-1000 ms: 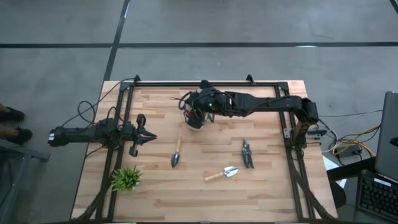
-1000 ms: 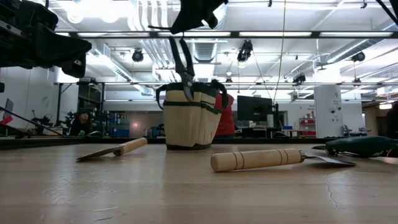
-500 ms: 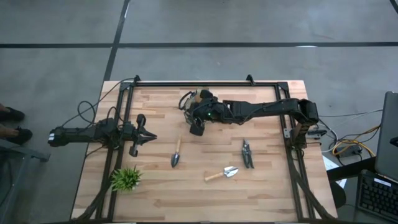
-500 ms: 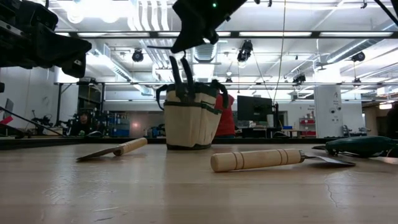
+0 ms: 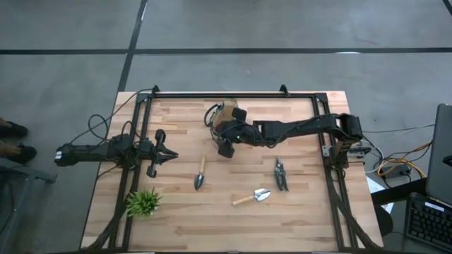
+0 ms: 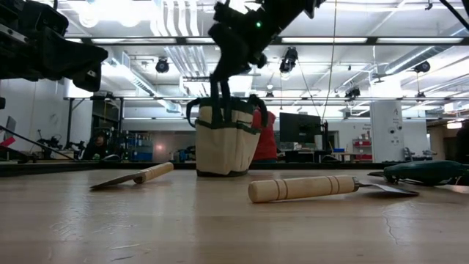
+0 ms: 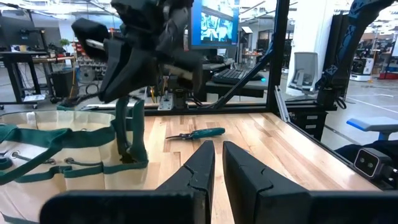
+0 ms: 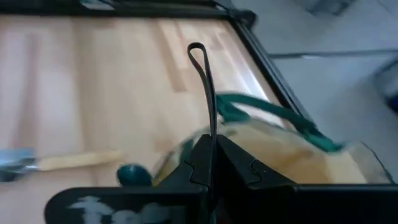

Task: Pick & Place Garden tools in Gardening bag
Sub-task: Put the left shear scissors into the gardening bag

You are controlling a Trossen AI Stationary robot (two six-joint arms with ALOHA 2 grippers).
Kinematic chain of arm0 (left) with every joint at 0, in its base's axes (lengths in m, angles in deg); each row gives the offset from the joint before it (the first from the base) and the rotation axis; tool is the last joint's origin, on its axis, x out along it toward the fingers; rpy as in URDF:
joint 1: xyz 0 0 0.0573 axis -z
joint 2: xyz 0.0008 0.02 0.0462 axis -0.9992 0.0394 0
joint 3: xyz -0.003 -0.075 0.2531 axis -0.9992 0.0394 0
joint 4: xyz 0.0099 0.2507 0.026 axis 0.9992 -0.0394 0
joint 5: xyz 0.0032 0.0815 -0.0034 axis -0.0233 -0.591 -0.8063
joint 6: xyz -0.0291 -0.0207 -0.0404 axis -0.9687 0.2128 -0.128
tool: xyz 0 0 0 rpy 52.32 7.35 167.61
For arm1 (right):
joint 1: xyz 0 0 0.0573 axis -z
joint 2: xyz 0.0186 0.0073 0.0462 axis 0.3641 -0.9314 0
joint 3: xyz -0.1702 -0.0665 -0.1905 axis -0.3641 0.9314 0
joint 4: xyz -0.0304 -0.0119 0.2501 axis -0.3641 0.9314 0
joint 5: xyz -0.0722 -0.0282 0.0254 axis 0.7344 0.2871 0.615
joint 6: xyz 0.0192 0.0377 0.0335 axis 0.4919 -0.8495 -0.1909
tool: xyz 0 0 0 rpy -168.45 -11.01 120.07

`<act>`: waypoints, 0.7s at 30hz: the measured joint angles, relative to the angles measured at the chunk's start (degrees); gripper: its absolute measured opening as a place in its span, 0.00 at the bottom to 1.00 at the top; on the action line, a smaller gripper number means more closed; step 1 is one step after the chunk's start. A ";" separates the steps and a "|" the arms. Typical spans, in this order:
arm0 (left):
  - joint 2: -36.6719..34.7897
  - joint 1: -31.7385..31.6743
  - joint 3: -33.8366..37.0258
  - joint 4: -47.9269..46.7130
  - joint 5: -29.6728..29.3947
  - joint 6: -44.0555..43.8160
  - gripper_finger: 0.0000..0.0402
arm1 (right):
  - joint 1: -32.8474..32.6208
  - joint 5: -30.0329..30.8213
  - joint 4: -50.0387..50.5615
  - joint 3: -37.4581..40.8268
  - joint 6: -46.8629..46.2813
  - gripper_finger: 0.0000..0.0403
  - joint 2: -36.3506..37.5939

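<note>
The tan gardening bag with green handles stands at the table's far middle; it also shows in the low view. My right gripper hangs over the bag's near side, shut on dark pruning shears that reach down into the bag. Two wooden-handled trowels and a second pair of shears lie flat on the table. My left gripper is shut and empty at the table's left. My right gripper pinches a thin dark looped part of the shears between its two fingers. The fingers come from above, slanting down. The shears hang below the fingers, and their lower end is hidden behind the bag's rim.
A small leafy plant stands near the front left corner. A black frame runs round the table. A red shape shows behind the bag; what it is cannot be told.
My right gripper has gone down and a little toward the table's near edge, uncovering the bag's top in the high view. The shears have sunk from hanging above the bag to reaching down inside it.
</note>
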 joint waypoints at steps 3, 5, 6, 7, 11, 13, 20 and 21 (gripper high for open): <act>0.00 0.00 0.00 0.00 -0.01 0.00 0.09 | -0.01 4.83 -1.13 0.86 -0.29 0.02 -0.03; 0.00 0.00 0.01 0.00 -0.02 0.00 0.09 | 0.03 6.66 -2.51 0.91 -0.06 0.02 -0.03; 0.00 0.00 0.00 0.00 -0.02 0.00 0.09 | 0.05 7.00 -3.15 0.91 0.00 0.02 -0.03; 0.00 0.02 0.00 0.00 0.00 0.00 0.09 | 0.05 7.11 -3.60 0.90 -0.01 0.02 -0.03; 0.00 0.00 0.01 0.00 -0.02 0.00 0.09 | 0.03 7.04 -4.13 0.98 -0.14 0.02 -0.03; 0.00 0.00 0.00 0.00 -0.01 0.00 0.09 | 0.03 7.03 -3.97 1.50 -0.14 0.02 0.01; 0.00 0.00 0.00 0.00 0.00 0.00 0.09 | 0.03 6.17 -3.62 2.19 -0.07 0.02 0.01; -0.01 0.00 0.00 0.00 -0.02 0.00 0.09 | 0.03 5.09 -3.54 2.18 0.01 0.02 0.01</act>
